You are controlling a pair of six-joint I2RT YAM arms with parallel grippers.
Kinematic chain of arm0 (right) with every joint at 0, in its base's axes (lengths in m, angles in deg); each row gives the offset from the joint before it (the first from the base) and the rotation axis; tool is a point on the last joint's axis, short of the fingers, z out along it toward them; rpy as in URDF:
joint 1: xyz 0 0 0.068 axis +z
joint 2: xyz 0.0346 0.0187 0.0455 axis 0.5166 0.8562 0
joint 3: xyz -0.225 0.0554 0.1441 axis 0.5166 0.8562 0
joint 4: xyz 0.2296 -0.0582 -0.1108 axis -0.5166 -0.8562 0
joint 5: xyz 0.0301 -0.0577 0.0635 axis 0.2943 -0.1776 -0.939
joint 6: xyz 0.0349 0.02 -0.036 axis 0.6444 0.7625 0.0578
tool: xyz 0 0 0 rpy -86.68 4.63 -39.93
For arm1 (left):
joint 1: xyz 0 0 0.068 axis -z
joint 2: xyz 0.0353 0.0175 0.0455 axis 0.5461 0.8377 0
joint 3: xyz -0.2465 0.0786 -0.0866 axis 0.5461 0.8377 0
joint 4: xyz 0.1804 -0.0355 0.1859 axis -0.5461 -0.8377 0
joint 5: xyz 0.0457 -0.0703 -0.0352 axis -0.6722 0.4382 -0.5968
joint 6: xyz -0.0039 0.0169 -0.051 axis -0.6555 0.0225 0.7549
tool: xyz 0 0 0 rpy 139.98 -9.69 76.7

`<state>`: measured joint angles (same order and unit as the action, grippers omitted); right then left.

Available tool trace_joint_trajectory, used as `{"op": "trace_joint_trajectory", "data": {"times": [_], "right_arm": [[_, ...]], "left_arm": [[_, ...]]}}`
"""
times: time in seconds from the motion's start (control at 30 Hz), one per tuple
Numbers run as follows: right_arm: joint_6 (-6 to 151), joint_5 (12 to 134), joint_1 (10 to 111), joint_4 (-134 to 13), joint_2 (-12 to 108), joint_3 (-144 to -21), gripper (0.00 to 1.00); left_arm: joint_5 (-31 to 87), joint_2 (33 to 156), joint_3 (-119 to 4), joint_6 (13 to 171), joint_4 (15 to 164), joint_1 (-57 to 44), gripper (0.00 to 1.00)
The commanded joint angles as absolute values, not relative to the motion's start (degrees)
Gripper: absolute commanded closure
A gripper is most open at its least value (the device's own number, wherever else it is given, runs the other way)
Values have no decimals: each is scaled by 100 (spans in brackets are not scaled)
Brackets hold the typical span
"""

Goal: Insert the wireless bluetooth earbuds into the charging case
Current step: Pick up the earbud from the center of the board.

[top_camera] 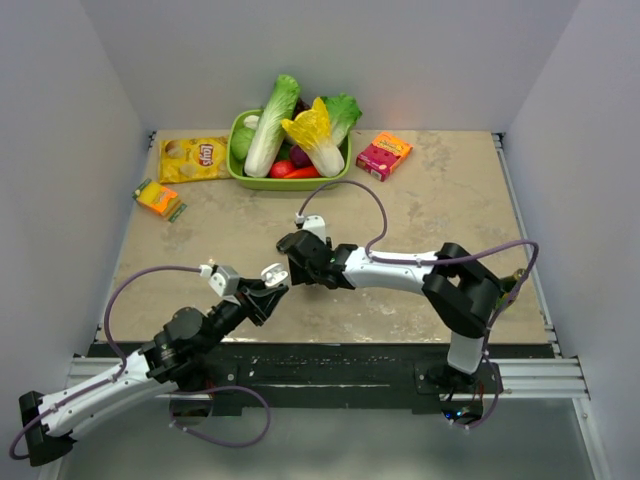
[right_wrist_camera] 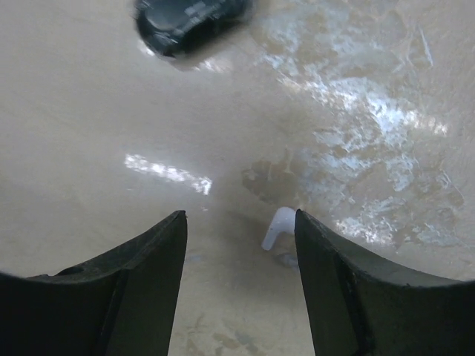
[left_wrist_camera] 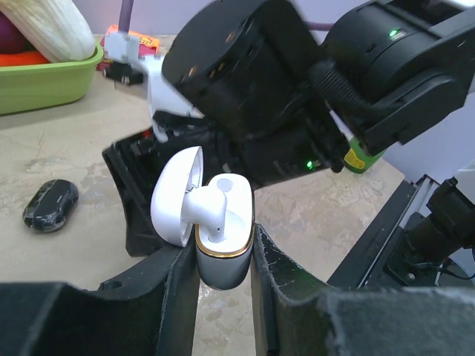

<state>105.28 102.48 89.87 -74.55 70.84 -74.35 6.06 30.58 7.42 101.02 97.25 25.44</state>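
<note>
Two black-and-white robot limbs, left arm [top_camera: 185, 340] and right arm [top_camera: 395, 270], over a beige marbled stone-look tabletop [top_camera: 440, 200], meeting near its front middle. At the far edge, a lime-green plastic tray [top_camera: 238, 176] heaped with toy lettuces and red vegetables. Left of it a yellow crinkled chip bag [top_camera: 193, 158]; right of it a pink cardboard box [top_camera: 384, 155]; nearer and further left a small orange packet [top_camera: 158, 198].

Next in size, the right gripper [right_wrist_camera: 239, 222]: fingers spread wide, nothing between the pads, aimed down at the table.

Then the left gripper [left_wrist_camera: 223, 256]: fingers narrowed tight on the base of the small glossy white plastic gold-rimmed charging case [left_wrist_camera: 221, 268]. Raised above the tabletop, just in front of the right gripper's black body. Long axis in line with the fingers, gold-rimmed mouth pointing away from the wrist and toward the other arm. Rounded white lid [left_wrist_camera: 174, 194] standing open to the left in the wrist view, hollow side toward the mouth.

On the table left of the case, well apart, a black oval pebble-like object [left_wrist_camera: 50, 205] with pale veining.

Inside the case's mouth, one white plastic earbud [left_wrist_camera: 217, 204], bulb end uppermost, not sunk flush.

Smallest, beside the right gripper's right finger, a white curved bit [right_wrist_camera: 278, 226], half hidden; cannot tell what.
</note>
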Motion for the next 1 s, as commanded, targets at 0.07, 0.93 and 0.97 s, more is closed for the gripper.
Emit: {"op": "trace_joint_trajectory", "data": {"times": [0.07, 0.93, 0.97], "right_arm": [[11007, 10713, 8973, -8470, 7459, -7783, 38], [11104, 10002, 8701, -8566, 8030, -7941, 47], [11087, 9984, 8683, -8593, 8030, -7959, 48]], "left_arm": [[523, 2996, 752, 10241, 9938, 2552, 100], [541, 2786, 805, 10312, 9841, 2552, 100], [541, 2786, 805, 10312, 9841, 2552, 100]]}}
